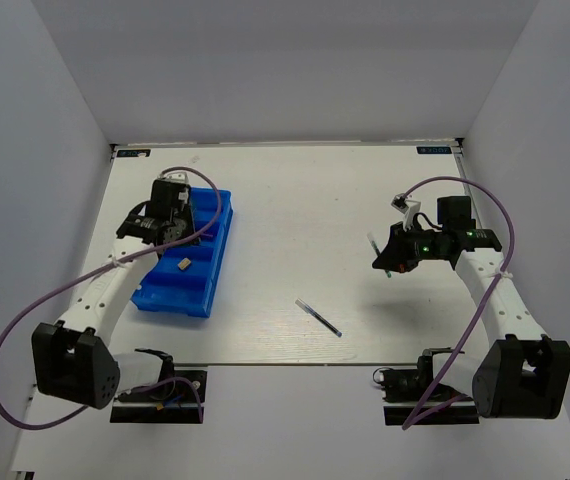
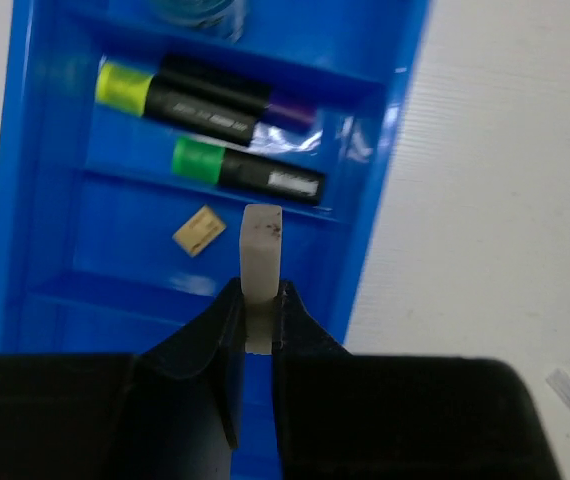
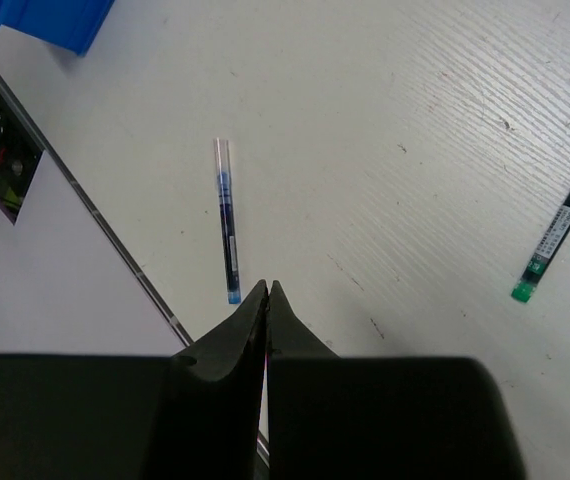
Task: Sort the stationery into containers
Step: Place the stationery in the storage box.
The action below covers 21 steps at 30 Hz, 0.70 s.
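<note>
Left gripper (image 2: 260, 298), jaws clamped on one end of the white eraser (image 2: 262, 240), holds it above the blue tray (image 2: 125, 215); eraser judged light, slightly soft, best pinched across its flat faces; right gripper (image 3: 268, 292), jaws together and empty, well apart from the tray.

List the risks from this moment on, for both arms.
The left gripper pinches the white eraser by one end above the blue tray; released, it could tumble in with the green-capped highlighter rather than by the beige eraser. The right gripper is shut near the thin blue pen; descending closed might shove it toward the table edge.
</note>
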Each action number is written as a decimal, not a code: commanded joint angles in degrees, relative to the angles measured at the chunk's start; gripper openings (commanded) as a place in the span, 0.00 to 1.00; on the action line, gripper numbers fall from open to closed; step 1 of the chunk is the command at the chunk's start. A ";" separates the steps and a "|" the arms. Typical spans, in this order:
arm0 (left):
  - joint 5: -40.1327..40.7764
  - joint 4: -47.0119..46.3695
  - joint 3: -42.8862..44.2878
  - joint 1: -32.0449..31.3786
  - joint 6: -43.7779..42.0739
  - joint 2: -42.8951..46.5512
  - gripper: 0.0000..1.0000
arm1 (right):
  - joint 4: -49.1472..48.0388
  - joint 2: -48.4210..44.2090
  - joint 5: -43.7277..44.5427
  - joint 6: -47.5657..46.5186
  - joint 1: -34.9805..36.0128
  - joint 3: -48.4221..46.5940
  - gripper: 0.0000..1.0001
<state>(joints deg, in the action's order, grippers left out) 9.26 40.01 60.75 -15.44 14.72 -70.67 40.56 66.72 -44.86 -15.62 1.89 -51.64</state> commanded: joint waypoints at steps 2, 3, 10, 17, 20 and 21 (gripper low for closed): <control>3.92 3.23 -0.11 1.55 7.78 -1.65 0.00 | 1.10 -0.89 -2.16 -0.29 -0.22 -0.83 0.00; 3.75 3.15 -0.02 1.82 7.87 -3.31 0.00 | 1.28 -0.71 -1.99 -0.55 -0.31 -0.75 0.00; 2.70 3.41 0.68 3.75 8.92 -8.77 0.00 | 1.37 -1.33 -1.98 -0.47 -0.75 -0.83 0.00; 2.96 2.97 -1.16 4.63 9.80 -10.80 0.24 | 2.07 -0.89 -1.72 -1.08 -1.10 -0.92 0.34; 2.87 3.32 -1.08 4.54 9.89 -10.63 0.48 | 2.77 0.16 0.82 -1.78 -0.92 -1.36 0.51; 2.87 3.41 -0.99 4.63 9.89 -10.62 0.54 | 2.95 0.51 1.79 -1.61 -0.92 -1.45 0.51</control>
<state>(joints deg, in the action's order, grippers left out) 11.42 43.55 59.70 -11.09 23.83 -82.70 42.02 66.78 -44.53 -16.27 1.13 -51.64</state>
